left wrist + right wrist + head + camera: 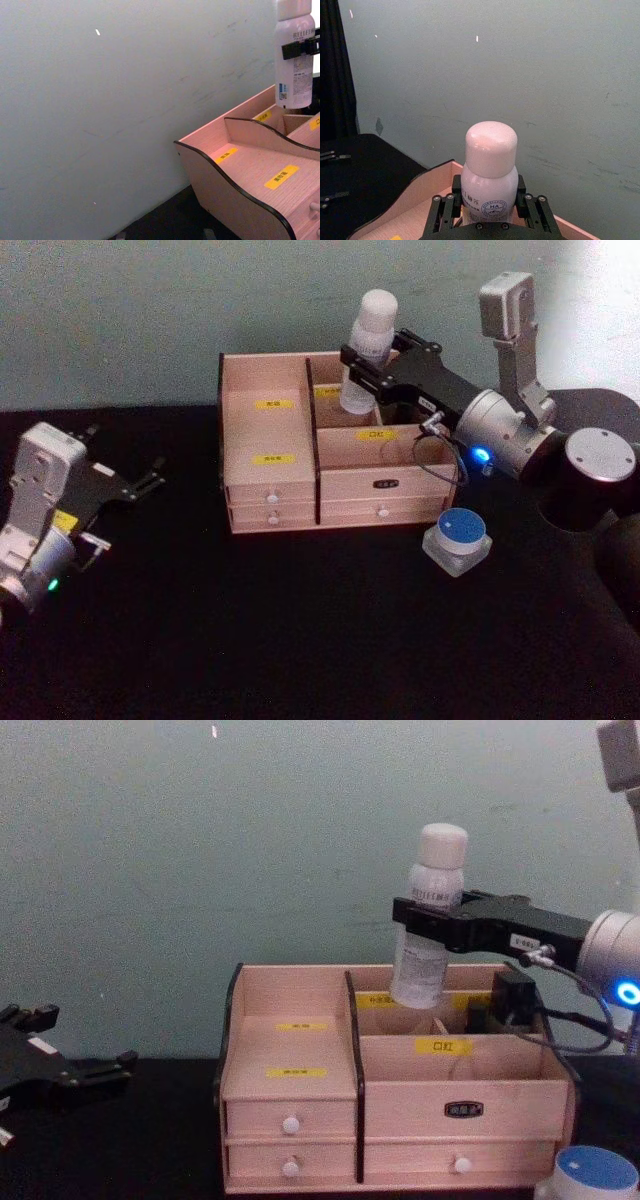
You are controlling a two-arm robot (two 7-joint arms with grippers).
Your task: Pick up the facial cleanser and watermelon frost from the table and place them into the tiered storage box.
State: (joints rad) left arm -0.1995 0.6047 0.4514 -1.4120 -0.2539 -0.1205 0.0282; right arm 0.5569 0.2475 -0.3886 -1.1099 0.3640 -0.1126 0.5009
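**Over the back-right bin: cleanser in the clamp, blue-lid jar out on the counter**

Up at the rear of the tiered storage box, the right end effector has its two black fingers closed around the middle of the facial cleanser. The bottle is upright with its rounded white cap on top. From the chest view the end effector comes in from the right. The cleanser hangs just right of the box's centre divider, over the back-right compartment, and its base has dipped a bit below the top edge of the back wall. I can't tell if the bottom is touching the compartment floor. The right wrist view looks straight down the fingers pressed on either side of the bottle, with the pinkish box wall underneath. The left wrist view catches the bottle from the side, dark print facing out, above the box's curved dark edge.

The watermelon frost sits on the black counter near the box's front-right corner, not touching it. Its blue lid shows low in the chest view.

The left end effector is parked over the left side of the counter, well apart from the box. Its fingers are spread and hold nothing.
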